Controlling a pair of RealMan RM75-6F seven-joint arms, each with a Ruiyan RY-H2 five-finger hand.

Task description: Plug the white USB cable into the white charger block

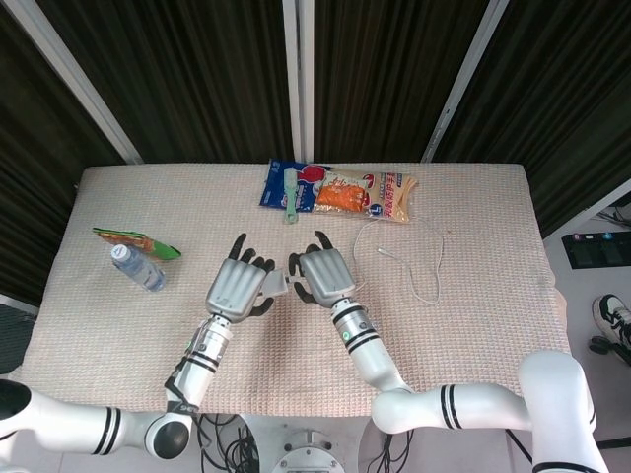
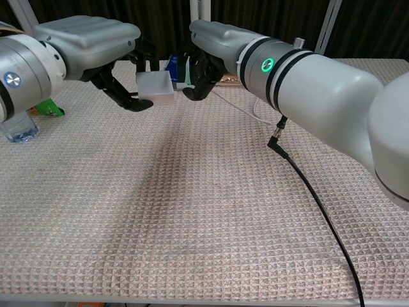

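Both hands are meeting mid-table, lifted just above the cloth. Left hand (image 2: 96, 48) is gripping the white charger block (image 2: 155, 87) between curled dark fingers; the block is held clear of the table (image 1: 473, 325) with one face turned right, toward the other hand. Right hand (image 2: 208, 51) is curling its fingers around what looks like the plug end of the white USB cable (image 1: 419, 258), holding it just beside the block. The plug itself is mostly hidden by the fingers, so I cannot tell whether it is touching the port yet.

In the head view the cable is trailing right from the right hand, looping loose on the cloth near the snack bags (image 1: 340, 190). Plenty of slack, so drag should not be pulling the plug off line.

Judgement: this is the alignment and insertion step, not finished. To do it well:
- keep the left hand rigid so the block is not rotating under push
- square the plug to the port face before pushing; a tilted plug will likely jam or skid off the smooth white shell
- push straight along the port axis, leftward, slowly
- if it is not seating, the plug may be flipped; back off and rotate rather than forcing
- keep the grip tight on the short plug body, as it could slip through the fingers

A water bottle (image 1: 135, 266) and a green packet (image 1: 138, 241) are lying far left, well apart from the work.
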